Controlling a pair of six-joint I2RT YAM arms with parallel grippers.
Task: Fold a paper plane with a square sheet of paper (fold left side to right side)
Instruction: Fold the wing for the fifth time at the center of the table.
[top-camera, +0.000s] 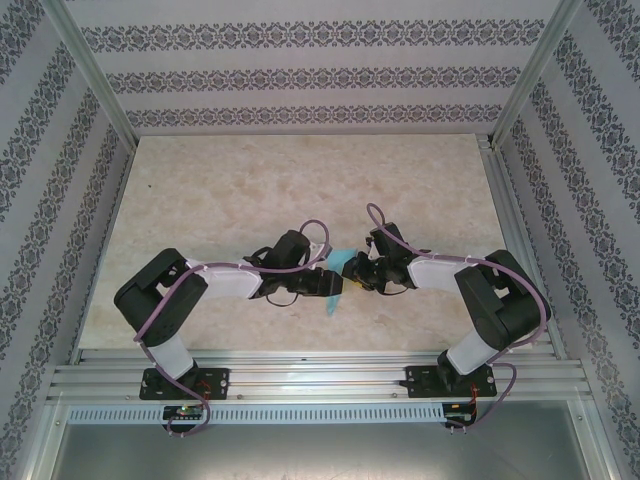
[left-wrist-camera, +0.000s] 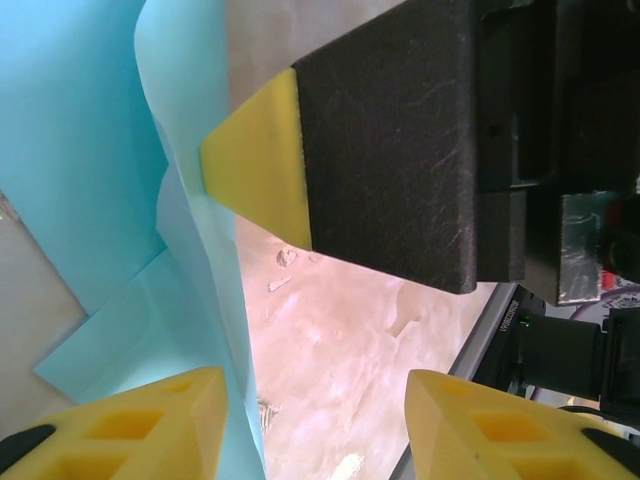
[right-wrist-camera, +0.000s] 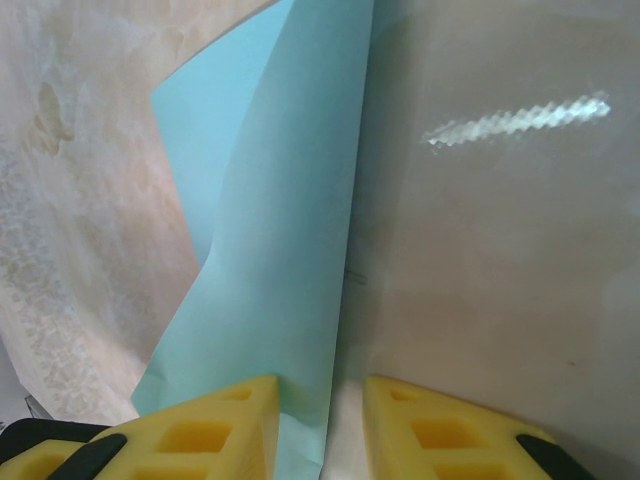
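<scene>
Paper near table centre, one flap stood upright; prob. mid-fold, left half due over toward 3 o'clock. L gripper in from 9: jaws half open, flap edge beside one pad, no pinch. R gripper in from 3: jaws narrowly apart, flap betw. them, against one pad; likely steadying, not clamping.

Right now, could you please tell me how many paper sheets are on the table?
1: the folded turquoise sheet at the table's middle, between the left end effector and right end effector; others may be hidden.
</scene>
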